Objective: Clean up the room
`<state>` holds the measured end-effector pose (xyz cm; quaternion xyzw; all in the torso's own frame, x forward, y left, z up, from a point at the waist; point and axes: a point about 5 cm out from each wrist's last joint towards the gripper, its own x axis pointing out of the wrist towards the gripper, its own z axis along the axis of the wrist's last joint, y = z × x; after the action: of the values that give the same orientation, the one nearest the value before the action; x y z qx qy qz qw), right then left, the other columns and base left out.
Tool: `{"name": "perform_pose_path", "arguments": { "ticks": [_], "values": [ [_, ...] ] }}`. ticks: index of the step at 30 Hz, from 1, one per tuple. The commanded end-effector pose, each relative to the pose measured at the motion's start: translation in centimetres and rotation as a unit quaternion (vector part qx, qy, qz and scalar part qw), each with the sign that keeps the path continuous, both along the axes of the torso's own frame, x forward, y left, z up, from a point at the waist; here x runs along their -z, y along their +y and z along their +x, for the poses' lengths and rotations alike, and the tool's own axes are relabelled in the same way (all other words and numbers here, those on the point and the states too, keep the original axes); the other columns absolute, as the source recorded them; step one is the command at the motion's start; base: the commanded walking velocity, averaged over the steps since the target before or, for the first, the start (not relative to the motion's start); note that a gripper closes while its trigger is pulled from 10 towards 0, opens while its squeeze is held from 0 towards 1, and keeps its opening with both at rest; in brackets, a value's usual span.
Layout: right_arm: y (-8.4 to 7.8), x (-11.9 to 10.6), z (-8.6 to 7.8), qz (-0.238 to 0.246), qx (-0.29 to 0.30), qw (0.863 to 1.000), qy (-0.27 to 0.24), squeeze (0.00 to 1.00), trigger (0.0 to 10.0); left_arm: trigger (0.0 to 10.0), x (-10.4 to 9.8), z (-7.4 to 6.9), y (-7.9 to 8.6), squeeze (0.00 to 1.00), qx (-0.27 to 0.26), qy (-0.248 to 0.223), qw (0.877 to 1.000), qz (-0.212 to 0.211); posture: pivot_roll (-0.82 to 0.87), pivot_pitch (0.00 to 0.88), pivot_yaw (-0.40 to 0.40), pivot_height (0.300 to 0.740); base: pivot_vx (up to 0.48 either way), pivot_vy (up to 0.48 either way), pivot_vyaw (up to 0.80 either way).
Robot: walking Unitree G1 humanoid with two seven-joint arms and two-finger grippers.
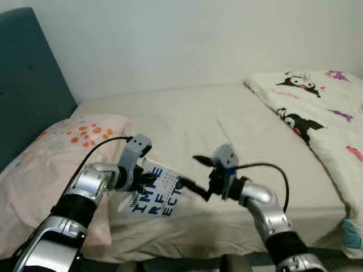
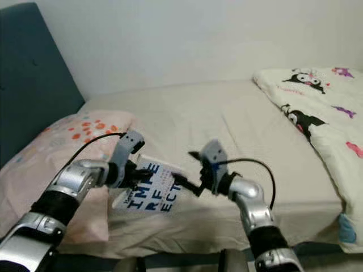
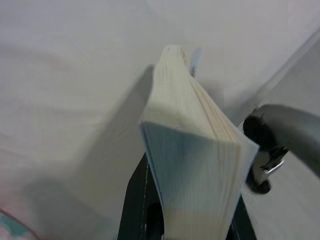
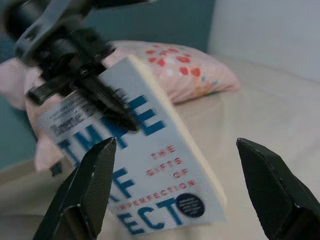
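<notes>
Book [image 1: 156,195] in left gripper [image 1: 148,178] — bed [image 1: 187,122]

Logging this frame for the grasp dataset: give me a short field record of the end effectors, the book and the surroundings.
left end effector: shut on book, one finger across the front cover
right end effector: open, beside the book's edge, not gripping
book: white cover, blue letters, held tilted above the bed
bed: beige sheet
pillow: pink with orange dots, on the robot's left
blanket: cartoon print, on the robot's right
headboard: teal
</notes>
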<state>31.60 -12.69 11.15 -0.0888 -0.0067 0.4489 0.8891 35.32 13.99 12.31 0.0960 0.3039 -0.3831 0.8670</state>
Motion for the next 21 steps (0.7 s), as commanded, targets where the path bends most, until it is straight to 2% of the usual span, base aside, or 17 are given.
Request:
{"name": "perform_pose_path", "arguments": {
  "ticks": [1, 7, 8, 10, 11, 12, 14, 15, 16, 17, 19, 20, 21],
  "values": [
    [0.3, -0.2, -0.1, -0.004, 0.008, 1.0, -0.007, 0.0, 10.0, 0.0, 4.7, -2.1, 1.1, 0.0, -0.004, 0.094, 0.993, 0.069, 0.04, 0.076, 0.05, 0.59, 0.0, 0.0, 0.0],
    [0.4, -0.1, -0.8, 0.008, 0.038, 0.999, 0.013, 0.0, 10.0, 0.0, 4.9, -1.5, 0.6, 0.0, -0.01, 0.085, 0.991, 0.101, 0.04, 0.081, 0.055, 0.59, 0.0, 0.0, 0.0],
    [0.4, 0.1, -1.1, 0.008, 0.045, 0.999, 0.018, 0.0, 10.0, 0.8, 4.7, -1.2, 0.4, 0.0, -0.012, 0.078, 0.991, 0.112, 0.04, 0.083, 0.057, 0.59, 0.0, 0.0, 0.0],
    [0.4, 0.2, -1.2, 0.007, 0.047, 0.999, 0.02, 0.0, 10.0, 0.8, 4.7, -1.1, 0.4, 0.0, -0.012, 0.077, 0.99, 0.117, 0.04, 0.083, 0.057, 0.59, 0.0, 0.0, 0.0],
    [0.4, 0.4, -1.3, 0.004, 0.046, 0.999, 0.021, 0.0, 10.0, 5.8, 4.7, -1.0, 0.5, 0.0, -0.015, 0.073, 0.989, 0.129, 0.04, 0.085, 0.058, 0.59, 0.0, 0.0, 0.0],
    [0.5, 0.4, -1.4, 0.007, 0.045, 0.999, 0.021, 0.0, 10.0, 4.9, 4.5, -0.7, 0.6, 0.0, -0.023, 0.067, 0.989, 0.131, 0.04, 0.087, 0.058, 0.59, 0.0, 0.0, 0.0],
    [0.5, 0.3, -1.5, 0.009, 0.044, 0.999, 0.021, 0.0, 10.0, 4.9, 4.3, -0.5, 0.7, 0.0, -0.029, 0.063, 0.989, 0.13, 0.04, 0.089, 0.06, 0.59, 0.0, 0.0, 0.0],
    [0.6, 0.1, -1.6, 0.015, 0.045, 0.999, 0.02, 0.0, 10.0, 1.7, 3.7, -0.1, 0.5, 0.0, -0.037, 0.064, 0.991, 0.108, 0.04, 0.093, 0.059, 0.59, 0.0, 0.0, 0.0],
    [0.6, 0.1, -1.6, 0.015, 0.045, 0.999, 0.02, 0.0, 10.0, 1.7, 3.7, -0.1, 0.5, 0.0, -0.037, 0.064, 0.991, 0.108, 0.04, 0.093, 0.059, 0.59, 0.0, 0.0, 0.0],
    [0.5, -0.1, -1.6, 0.022, 0.047, 0.998, 0.02, 0.0, 10.0, 0.0, 2.7, 0.2, -0.1, 0.0, -0.043, 0.08, 0.994, 0.055, 0.04, 0.094, 0.057, 0.59, 0.0, 0.0, 0.0],
    [0.5, -0.1, -1.6, 0.022, 0.047, 0.998, 0.02, 0.0, 10.0, 0.0, 2.7, 0.2, -0.1, 0.0, -0.043, 0.08, 0.994, 0.055, 0.04, 0.094, 0.057, 0.59, 0.0, 0.0, 0.0],
    [0.4, -0.4, -1.6, 0.029, 0.049, 0.998, 0.023, 0.0, 10.0, 0.0, 1.7, 0.4, -0.7, 0.0, -0.044, 0.1, 0.994, -0.001, 0.04, 0.095, 0.057, 0.59, 0.0, 0.0, 0.0],
    [0.4, -0.5, -1.6, 0.036, 0.048, 0.998, 0.026, 0.0, 10.0, 0.0, 0.3, 0.6, -1.3, 0.0, -0.041, 0.129, 0.988, -0.075, 0.05, 0.098, 0.051, 0.59, 0.0, 0.0, 0.0]
  ]
}}
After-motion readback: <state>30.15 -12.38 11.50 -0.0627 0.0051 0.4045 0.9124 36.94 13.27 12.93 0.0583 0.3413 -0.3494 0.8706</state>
